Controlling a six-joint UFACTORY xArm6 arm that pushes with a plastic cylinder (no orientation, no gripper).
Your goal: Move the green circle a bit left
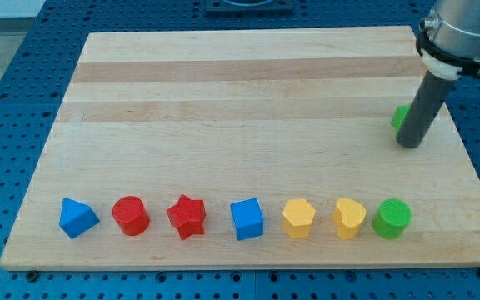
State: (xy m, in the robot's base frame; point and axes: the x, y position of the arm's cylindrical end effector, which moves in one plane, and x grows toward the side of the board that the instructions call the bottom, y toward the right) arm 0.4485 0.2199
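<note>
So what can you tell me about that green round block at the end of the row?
The green circle is a short, bright green cylinder that looks like plastic, standing upright on its flat base on the wooden board. It closes the row at the view's right, near the bottom edge, just beside the yellow heart without clearly touching it. My tip is well above it in the view, not in contact.

We see a board of pale wood, smooth, its grain running in long bands of lighter and darker tone. The blocks on it, such as the green circle and the red star, look like matt moulded plastic. The rod above our tip is dark and matt; the collar above it looks like brushed grey metal.
</note>
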